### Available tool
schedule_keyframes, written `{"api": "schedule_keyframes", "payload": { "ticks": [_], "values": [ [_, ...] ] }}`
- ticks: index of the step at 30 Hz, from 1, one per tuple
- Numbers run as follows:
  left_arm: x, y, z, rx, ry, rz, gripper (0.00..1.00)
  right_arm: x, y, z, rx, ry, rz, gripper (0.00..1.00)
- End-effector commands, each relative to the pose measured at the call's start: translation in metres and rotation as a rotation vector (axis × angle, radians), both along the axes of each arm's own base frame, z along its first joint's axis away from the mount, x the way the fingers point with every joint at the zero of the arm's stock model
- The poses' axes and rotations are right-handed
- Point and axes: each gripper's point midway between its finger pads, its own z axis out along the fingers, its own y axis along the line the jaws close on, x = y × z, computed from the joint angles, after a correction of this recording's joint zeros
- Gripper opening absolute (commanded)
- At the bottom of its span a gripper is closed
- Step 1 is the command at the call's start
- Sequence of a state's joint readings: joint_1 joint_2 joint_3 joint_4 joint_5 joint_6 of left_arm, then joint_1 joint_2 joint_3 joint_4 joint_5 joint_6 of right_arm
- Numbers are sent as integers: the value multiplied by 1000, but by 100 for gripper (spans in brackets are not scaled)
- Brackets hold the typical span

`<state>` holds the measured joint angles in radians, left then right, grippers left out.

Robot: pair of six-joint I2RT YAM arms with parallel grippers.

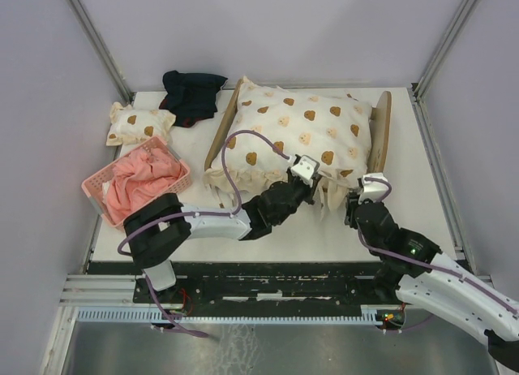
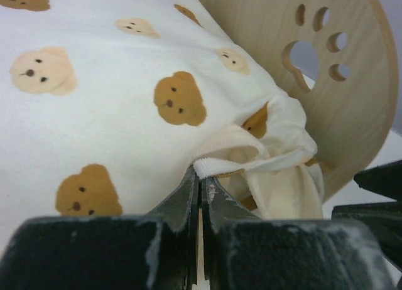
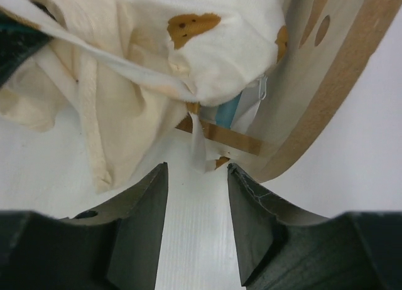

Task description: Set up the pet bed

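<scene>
One pet bed: seemingly light, stiff plywood; best gripped at the headboard rim. Left tool clamped on the bear-print quilt hem; right tool apart.

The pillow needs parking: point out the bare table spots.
Bare: the strip right of the headboard, out to the table edge, and the near strip between left arm and right arm. Crowded: back left, with pillow, dark cloth and basket; and the bed's near side, where the left gripper and right gripper are at the quilt.
</scene>
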<state>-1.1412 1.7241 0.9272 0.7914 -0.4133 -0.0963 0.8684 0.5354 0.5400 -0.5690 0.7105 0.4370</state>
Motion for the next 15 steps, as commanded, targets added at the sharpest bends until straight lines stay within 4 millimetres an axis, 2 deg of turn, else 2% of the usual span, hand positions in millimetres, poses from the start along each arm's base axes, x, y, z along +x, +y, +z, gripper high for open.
{"api": "schedule_keyframes", "payload": {
  "ticks": [1, 12, 15],
  "values": [
    [14, 5, 52, -114, -29, 18, 3, 13, 5, 3, 4, -47, -34, 48],
    [35, 16, 59, -143, 7, 44, 3, 35, 13, 2, -73, -50, -77, 41],
    [39, 19, 60, -168, 25, 44, 3, 41, 21, -7, -78, -21, -76, 38]
  ]
}}
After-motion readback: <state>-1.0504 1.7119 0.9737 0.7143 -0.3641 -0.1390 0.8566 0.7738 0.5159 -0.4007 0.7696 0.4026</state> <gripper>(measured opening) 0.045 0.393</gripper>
